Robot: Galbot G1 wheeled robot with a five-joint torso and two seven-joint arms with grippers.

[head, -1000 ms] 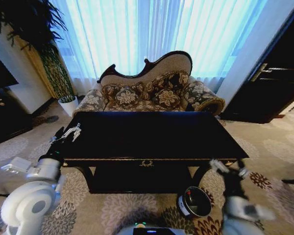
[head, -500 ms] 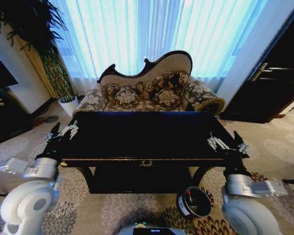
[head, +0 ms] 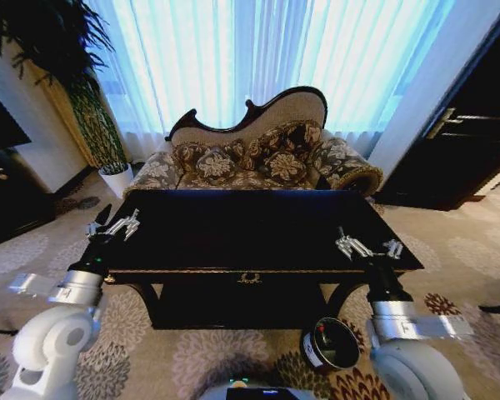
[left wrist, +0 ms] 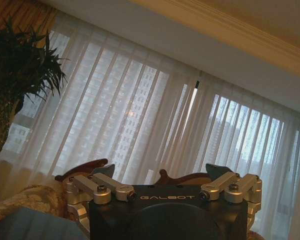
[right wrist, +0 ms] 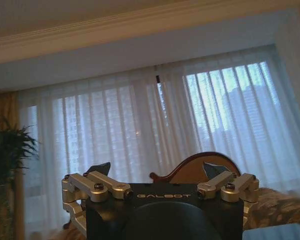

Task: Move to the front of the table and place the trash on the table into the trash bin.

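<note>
Since a second ago the right gripper [head: 368,247] rose from below the front rail to the front right corner of the surface [head: 250,229], then shifted a bit inward; left gripper [head: 115,225] only wobbled near the front left corner. Both arms are raised, grippers pointing up and away from the robot, fingers spread apart and empty in both. Left wrist view shows the left gripper [left wrist: 162,172] with its dark fingertips [left wrist: 216,171] wide apart against the sheer curtains [left wrist: 140,125]; right wrist view shows the right gripper [right wrist: 157,169] the same way, with the sofa back [right wrist: 205,167] behind it. Surface top looks dark, glossy, bare, no trash can be made out on it. Trash bin [head: 329,343] sits on the patterned carpet [head: 217,354] below the front edge, toward the right leg, near the right arm, something small and red inside. Sofa [head: 254,158] beyond the far edge
</note>
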